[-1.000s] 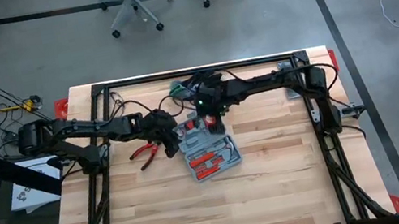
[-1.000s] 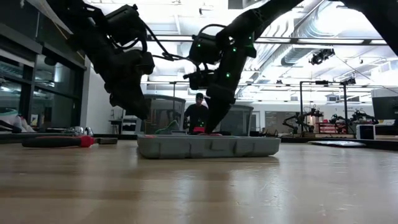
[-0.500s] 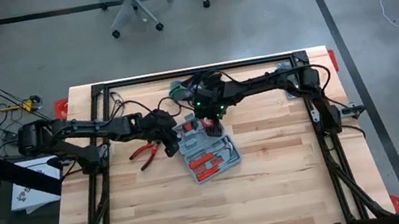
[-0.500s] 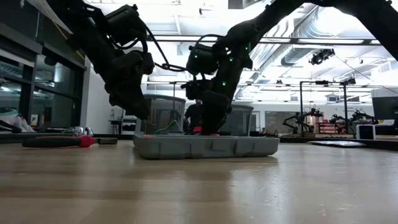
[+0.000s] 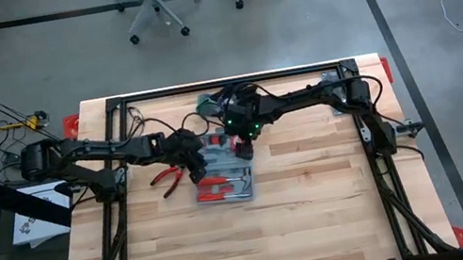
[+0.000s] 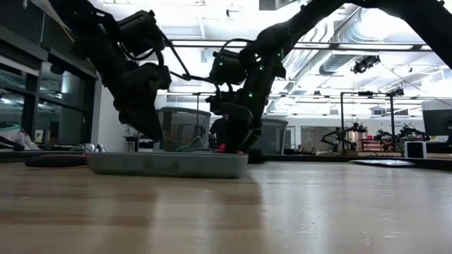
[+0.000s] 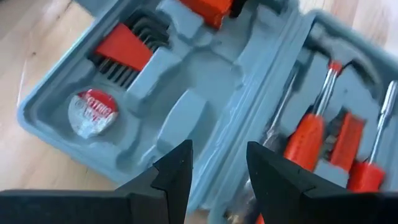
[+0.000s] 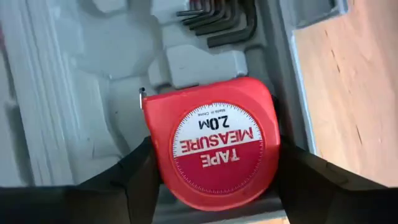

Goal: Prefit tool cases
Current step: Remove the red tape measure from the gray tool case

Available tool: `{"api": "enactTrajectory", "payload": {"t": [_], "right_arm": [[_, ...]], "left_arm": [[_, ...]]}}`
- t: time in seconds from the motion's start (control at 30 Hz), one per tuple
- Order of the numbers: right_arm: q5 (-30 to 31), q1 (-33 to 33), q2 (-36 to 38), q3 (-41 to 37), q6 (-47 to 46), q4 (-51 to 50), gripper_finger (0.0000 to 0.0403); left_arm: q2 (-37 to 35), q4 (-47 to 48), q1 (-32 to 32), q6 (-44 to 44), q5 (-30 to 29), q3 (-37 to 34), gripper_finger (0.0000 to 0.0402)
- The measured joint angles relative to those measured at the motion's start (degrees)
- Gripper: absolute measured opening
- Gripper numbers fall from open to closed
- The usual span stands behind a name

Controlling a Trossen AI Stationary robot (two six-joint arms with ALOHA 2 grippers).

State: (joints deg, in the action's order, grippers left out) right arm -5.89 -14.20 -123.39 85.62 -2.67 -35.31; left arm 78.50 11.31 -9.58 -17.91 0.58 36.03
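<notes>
The grey-blue tool case (image 5: pixel 221 178) lies open on the wooden table, and also shows in the low view (image 6: pixel 166 164). Its moulded recesses hold hex keys (image 7: pixel 124 53) and orange-handled screwdrivers (image 7: pixel 308 137). My right gripper (image 5: pixel 242 143) is shut on a red tape measure (image 8: pixel 214 143) just over the case half with the hex keys (image 8: pixel 217 22). My left gripper (image 5: pixel 194 156) is open, its fingers pointing down over the case's hinge ridge (image 7: pixel 261 118). My right gripper pinches the tape measure between its two fingers, one on each of two opposite edges (image 8: pixel 160 163). Its labelled face is toward the wrist camera. The fingers come from above, pointing down. The tape measure sits low over a recess (image 8: pixel 106 93); its underside is hidden. Whether my left gripper touches the case, I cannot tell.
Red-handled pliers (image 5: pixel 166 174) lie on the table left of the case. A green-and-black bundle (image 5: pixel 206 104) sits at the far edge behind the right arm. The table's black frame (image 5: pixel 223 83) runs along the far and side edges. Bare wood lies toward the near edge.
The case has slid toward the table's left edge and turned about, staying flat on the table. My right gripper has come a little lower and nearer and has shut on the tape measure. My left gripper stays over the case's left part.
</notes>
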Motion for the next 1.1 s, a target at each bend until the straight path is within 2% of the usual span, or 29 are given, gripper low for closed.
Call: {"api": "enactTrajectory", "payload": {"t": [0.23, 0.63, 0.7, 0.87, 1.1], "right_arm": [[-0.1, 0.7, 2.6, -0.5, -2.5, -0.8, 0.025], [-2.9, 0.8, 12.8, -0.4, -7.7, 0.8, 0.025], [-1.1, 0.8, 14.5, -0.3, -7.9, 0.5, 0.025], [9.4, -0.7, 15.8, -0.3, -6.8, -5.7, 0.025], [10.3, -5.9, 15.5, -0.3, -6.4, -11.7, 0.025]], "left_arm": [[0.0, -0.1, 0.0, -1.0, 0.3, -0.4, 0.0142], [0.0, -0.7, 0.0, -1.0, 0.0, -0.4, 0.0142], [0.0, -0.8, 0.0, -1.0, 0.0, -0.4, 0.0142], [0.0, -0.8, 0.0, -1.0, 0.0, -0.4, 0.0142], [0.0, -0.6, 0.0, -1.1, 0.2, -0.4, 0.0142]]}}
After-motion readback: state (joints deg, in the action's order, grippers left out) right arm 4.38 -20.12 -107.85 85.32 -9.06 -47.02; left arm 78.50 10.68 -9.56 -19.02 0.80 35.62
